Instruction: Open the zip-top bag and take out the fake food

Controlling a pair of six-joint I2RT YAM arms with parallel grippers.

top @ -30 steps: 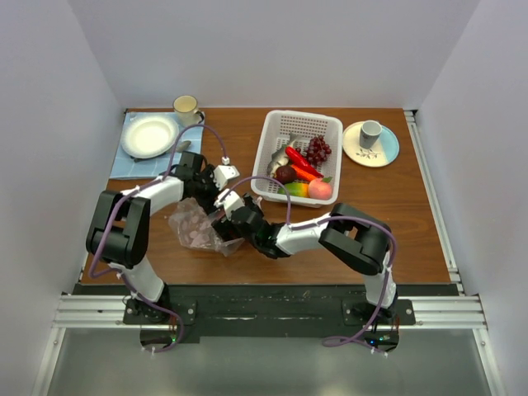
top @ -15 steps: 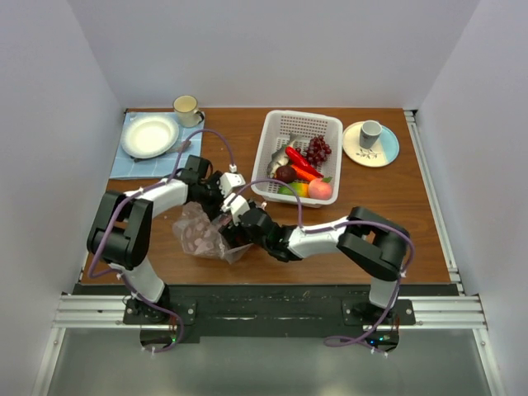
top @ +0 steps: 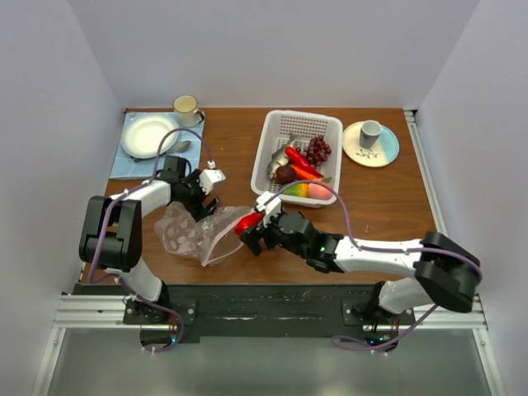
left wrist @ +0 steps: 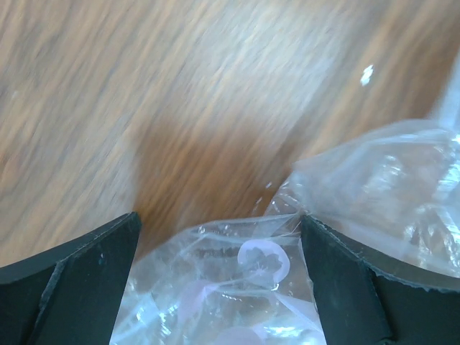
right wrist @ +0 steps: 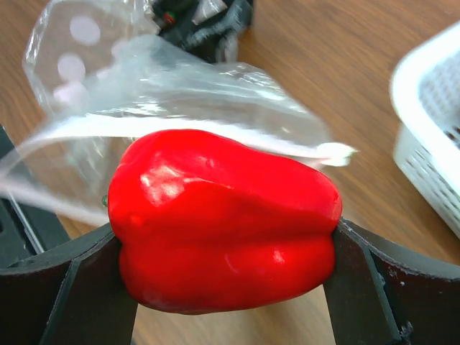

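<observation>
Status: right gripper (top: 251, 225) clamped on red pepper (right wrist: 224, 215), one finger on each side of it. The pepper is outside the zip-top bag (top: 191, 235), just beside its open mouth. Bag lies crumpled on the table (top: 388, 214), left side, near the front edge. It looks empty from the top view, but the crinkled plastic makes that hard to confirm. Jaws of left gripper (left wrist: 219, 273) are spread wide, gripping nothing. A fold of the bag sits in the gap between its fingers (left wrist: 79, 287), not pinched. Rest of the fake food (top: 304, 169) is piled in the white basket (top: 276, 124) further back, well apart from the bag.
</observation>
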